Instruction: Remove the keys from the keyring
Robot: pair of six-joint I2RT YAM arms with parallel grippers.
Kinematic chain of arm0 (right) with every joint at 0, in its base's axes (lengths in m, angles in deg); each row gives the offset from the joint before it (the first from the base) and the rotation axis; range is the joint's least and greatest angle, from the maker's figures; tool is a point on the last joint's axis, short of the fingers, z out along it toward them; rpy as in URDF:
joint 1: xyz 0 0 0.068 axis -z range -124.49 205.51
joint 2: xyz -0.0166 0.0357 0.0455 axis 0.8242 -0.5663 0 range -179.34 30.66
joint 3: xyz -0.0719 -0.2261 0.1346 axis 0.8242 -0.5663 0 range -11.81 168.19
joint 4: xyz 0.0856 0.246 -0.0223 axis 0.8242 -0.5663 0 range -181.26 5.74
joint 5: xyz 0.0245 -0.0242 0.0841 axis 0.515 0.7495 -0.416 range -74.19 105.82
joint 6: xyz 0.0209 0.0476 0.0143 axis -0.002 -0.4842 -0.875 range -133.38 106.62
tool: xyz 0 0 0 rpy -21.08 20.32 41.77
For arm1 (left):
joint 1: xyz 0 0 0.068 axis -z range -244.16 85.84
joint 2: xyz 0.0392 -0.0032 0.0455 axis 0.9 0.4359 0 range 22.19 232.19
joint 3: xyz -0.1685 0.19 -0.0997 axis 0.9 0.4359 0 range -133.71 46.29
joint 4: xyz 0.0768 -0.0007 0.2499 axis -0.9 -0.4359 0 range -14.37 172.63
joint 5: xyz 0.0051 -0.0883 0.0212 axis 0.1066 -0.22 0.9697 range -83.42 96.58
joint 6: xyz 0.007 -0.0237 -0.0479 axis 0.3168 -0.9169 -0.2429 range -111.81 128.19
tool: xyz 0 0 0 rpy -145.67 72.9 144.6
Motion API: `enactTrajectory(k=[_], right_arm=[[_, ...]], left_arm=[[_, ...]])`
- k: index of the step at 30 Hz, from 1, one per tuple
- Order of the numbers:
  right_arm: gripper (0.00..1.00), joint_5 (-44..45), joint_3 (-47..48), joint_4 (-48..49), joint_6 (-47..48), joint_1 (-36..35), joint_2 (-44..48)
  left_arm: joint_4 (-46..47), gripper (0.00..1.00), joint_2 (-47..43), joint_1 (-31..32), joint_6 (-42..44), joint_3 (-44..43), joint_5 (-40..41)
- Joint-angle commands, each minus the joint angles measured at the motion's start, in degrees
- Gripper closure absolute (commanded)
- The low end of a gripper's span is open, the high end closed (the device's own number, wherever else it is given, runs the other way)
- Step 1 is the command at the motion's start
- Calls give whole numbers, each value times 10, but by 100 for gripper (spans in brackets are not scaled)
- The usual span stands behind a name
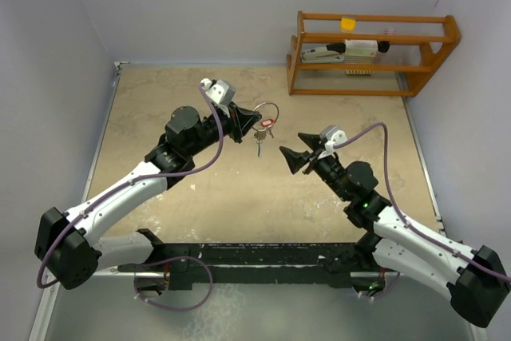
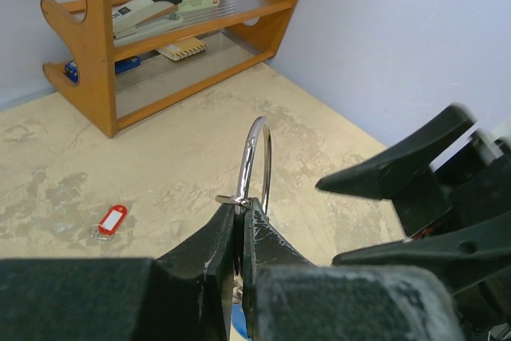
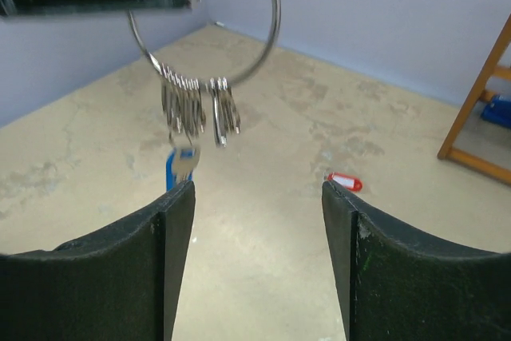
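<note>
Left gripper (image 1: pixel 243 128) pinched shut on the keyring (image 1: pixel 276 111), held aloft; right gripper (image 1: pixel 291 144) gaping, empty, near.
Top: keys (image 1: pixel 260 136) dangle below the left tips; the right jaws face them, not touching. Left wrist: ring stands upright from the closed fingers (image 2: pixel 215 245). Thin stiff wire, likely slick. Wooden rack (image 2: pixel 96 61) with stapler (image 2: pixel 144 9) far ahead; red key tag (image 2: pixel 112 219) lies on the mottled beige tabletop (image 2: pixel 48 189), down-left. Right wrist: bunch hangs just ahead of the wide jaws, blue-headed key (image 3: pixel 172 172) lowest. Light, free-swinging. Judged best hold: one key's head, not the wire. Pale walls close round.
</note>
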Motion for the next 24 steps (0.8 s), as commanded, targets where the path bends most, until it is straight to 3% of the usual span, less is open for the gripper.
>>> enactTrajectory(k=[1, 10, 18, 24], right_arm=[[34, -14, -67, 167, 3, -13, -13], [37, 66, -84, 294, 74, -97, -87], [29, 92, -53, 360, 123, -133, -171], [28, 110, -29, 394, 144, -138, -217]], left_arm=[[38, 100, -32, 2, -17, -26, 13], [57, 100, -43, 9, -32, -28, 17], [57, 100, -50, 15, -34, -26, 23], [50, 100, -55, 22, -33, -26, 20]])
